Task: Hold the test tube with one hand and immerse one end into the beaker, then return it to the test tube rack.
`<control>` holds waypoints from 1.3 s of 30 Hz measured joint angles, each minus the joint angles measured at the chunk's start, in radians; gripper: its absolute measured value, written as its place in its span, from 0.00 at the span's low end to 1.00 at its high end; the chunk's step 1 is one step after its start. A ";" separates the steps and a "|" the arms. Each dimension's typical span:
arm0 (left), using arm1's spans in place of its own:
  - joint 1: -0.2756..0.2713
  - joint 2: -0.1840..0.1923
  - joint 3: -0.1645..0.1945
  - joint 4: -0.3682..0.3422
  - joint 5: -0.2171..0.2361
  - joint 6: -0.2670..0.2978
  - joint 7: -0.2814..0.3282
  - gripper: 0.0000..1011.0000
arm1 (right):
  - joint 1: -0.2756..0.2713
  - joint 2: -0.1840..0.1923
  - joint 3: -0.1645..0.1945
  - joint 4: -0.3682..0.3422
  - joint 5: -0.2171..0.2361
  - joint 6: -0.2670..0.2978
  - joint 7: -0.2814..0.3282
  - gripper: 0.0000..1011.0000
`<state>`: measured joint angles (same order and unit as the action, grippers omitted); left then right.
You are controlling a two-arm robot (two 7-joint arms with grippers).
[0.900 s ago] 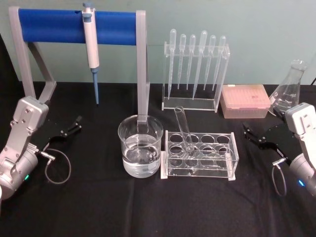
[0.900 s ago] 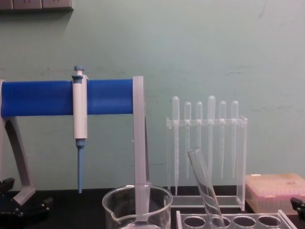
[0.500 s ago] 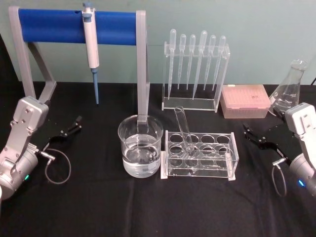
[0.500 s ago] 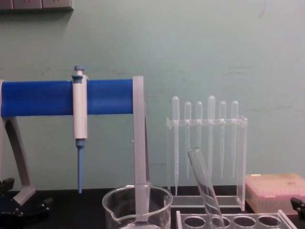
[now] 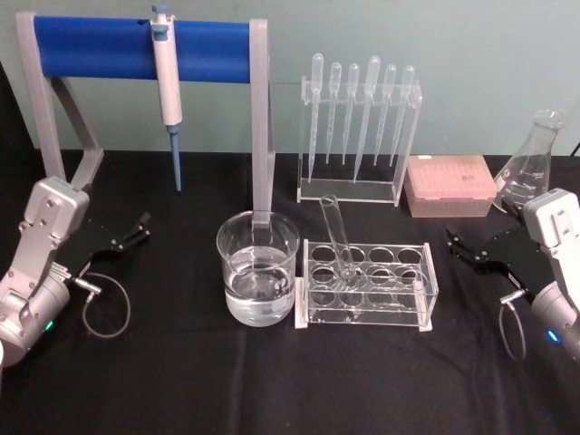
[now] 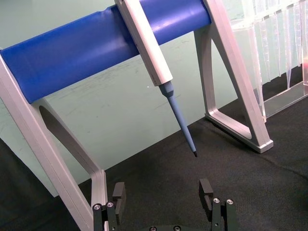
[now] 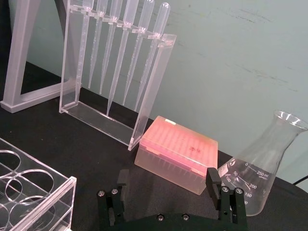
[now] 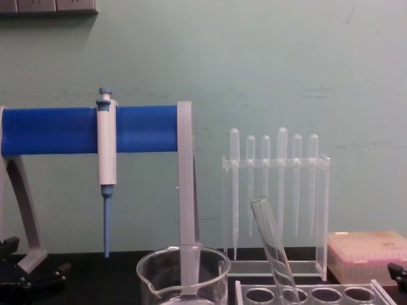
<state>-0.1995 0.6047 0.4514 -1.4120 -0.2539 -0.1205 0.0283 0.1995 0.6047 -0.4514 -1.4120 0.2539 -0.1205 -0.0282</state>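
Glass first: locating the test tube (image 5: 337, 237) leaning in a hole near the left end of the rack (image 5: 424, 285), just beside the part-filled beaker (image 5: 237, 272). Registering no change against the preceding views; judging the pick-up as not yet begun. Keeping the left tool (image 5: 129, 234) and the right tool (image 5: 458, 245) parked at opposite sides, well apart from the tube, both spread wide and gripping nothing. Working over a black-covered bench (image 5: 272, 381) before a pale green wall (image 5: 471, 54).
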 joint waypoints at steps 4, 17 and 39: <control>0.000 0.000 0.000 0.000 0.000 0.000 0.000 0.99 | 0.000 0.000 0.000 0.000 0.000 0.000 0.000 0.99; 0.000 0.000 0.000 0.000 0.000 0.000 0.000 0.99 | -0.004 0.000 0.004 -0.004 -0.002 0.001 0.000 0.99; 0.000 0.000 0.000 0.000 0.000 0.000 0.000 0.99 | -0.180 0.120 0.112 -0.393 0.128 0.205 0.157 0.99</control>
<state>-0.1995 0.6047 0.4513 -1.4120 -0.2539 -0.1205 0.0283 0.0191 0.7246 -0.3394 -1.8047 0.3823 0.0844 0.1284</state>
